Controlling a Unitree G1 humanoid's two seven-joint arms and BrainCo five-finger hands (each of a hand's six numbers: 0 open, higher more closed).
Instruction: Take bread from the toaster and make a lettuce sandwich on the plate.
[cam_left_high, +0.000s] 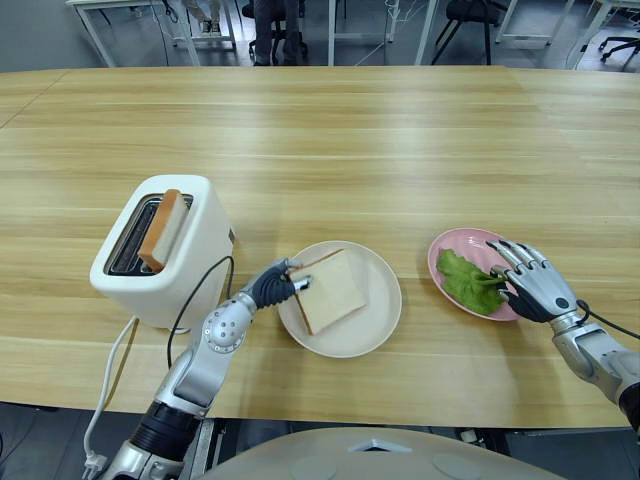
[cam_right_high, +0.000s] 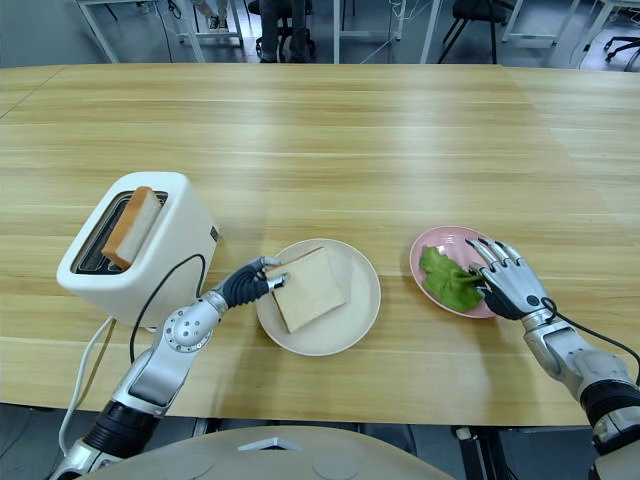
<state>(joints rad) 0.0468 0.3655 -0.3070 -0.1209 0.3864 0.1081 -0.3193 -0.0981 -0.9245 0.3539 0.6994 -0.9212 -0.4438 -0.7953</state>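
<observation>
Everything is carried on the pale wooden bench (cam_left_high: 400, 150). The white two-slot toaster (cam_left_high: 190, 270) is set left of the round cream plate (cam_left_high: 385, 300), with a tan bread slice (cam_left_high: 163, 228) upright in its slot. The small pink plate (cam_left_high: 445, 245), right of the cream plate, holds the green lettuce leaf (cam_left_high: 468, 282). A square white bread slice (cam_left_high: 328, 290) is laid on the cream plate, its corner pinched by the left hand (cam_left_high: 275, 284), likely for positioning. The right hand (cam_left_high: 530, 280) is spread over the leaf's edge with nothing gripped, likely staged for pickup.

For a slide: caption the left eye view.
Left robot hand holds bread on plate; right robot hand at lettuce; one slice in toaster.
</observation>
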